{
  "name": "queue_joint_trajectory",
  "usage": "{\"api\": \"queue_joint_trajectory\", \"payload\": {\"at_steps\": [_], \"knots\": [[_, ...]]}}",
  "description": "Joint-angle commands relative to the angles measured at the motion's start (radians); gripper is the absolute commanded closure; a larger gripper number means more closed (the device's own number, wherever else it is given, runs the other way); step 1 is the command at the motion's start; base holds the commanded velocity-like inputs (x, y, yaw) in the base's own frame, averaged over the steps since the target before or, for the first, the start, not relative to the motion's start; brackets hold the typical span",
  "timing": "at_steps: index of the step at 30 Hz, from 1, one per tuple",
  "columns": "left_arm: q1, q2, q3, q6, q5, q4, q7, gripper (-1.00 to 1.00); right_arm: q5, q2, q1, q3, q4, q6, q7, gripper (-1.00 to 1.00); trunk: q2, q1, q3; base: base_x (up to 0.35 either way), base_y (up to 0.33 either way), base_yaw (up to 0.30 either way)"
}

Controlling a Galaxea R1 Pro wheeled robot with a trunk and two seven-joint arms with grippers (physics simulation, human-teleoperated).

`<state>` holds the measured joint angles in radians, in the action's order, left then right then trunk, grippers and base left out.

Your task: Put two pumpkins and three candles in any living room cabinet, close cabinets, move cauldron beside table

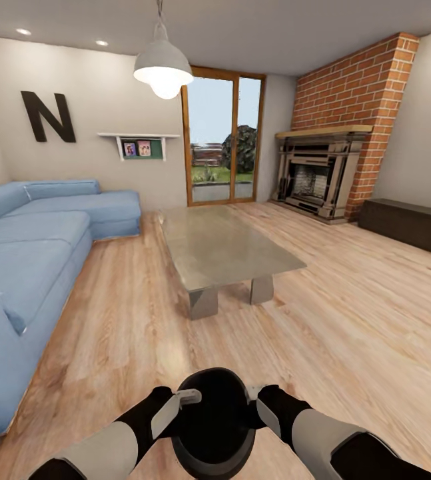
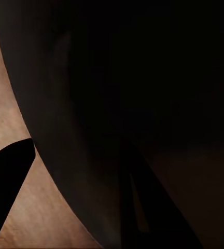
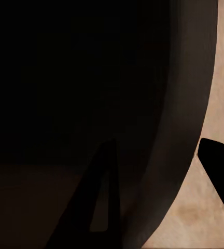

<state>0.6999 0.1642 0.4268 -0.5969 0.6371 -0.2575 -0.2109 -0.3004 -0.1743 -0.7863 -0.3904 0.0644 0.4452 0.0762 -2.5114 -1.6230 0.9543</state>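
The black cauldron (image 1: 215, 427) hangs low in front of me above the wood floor, its wide dark mouth facing up. My left gripper (image 1: 187, 399) is shut on its left rim and my right gripper (image 1: 255, 393) on its right rim. In each wrist view one finger sits inside the pot and one outside its wall (image 2: 75, 171) (image 3: 179, 155). The grey glossy coffee table (image 1: 228, 250) stands a good way ahead of the cauldron. The low dark-brown cabinet (image 1: 408, 227) runs along the right wall, with no panel seen standing open. The pumpkins and candles are out of view.
A blue sectional sofa (image 1: 35, 253) fills the left side. A brick fireplace (image 1: 322, 177) and a glass door (image 1: 222, 140) are at the back. Bare wood floor (image 1: 348, 313) lies between me, the table and the cabinet. A pendant lamp (image 1: 163, 67) hangs overhead.
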Motion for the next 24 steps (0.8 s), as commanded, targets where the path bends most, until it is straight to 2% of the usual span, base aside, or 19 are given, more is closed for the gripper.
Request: {"api": "queue_joint_trajectory", "payload": {"at_steps": [1,24], "knots": [[0.001,0.000,0.004,-0.001,0.023,-0.002,-0.007,1.00,-0.034,0.000,-0.001,0.028,0.005,0.006,0.004,1.00,-0.001,0.000,0.001,0.172,-0.296,0.132],[0.001,0.000,0.004,-0.001,0.023,-0.002,-0.007,1.00,-0.034,0.000,-0.001,0.027,0.005,0.006,0.004,1.00,-0.001,0.000,0.001,0.148,-0.309,0.222]]}}
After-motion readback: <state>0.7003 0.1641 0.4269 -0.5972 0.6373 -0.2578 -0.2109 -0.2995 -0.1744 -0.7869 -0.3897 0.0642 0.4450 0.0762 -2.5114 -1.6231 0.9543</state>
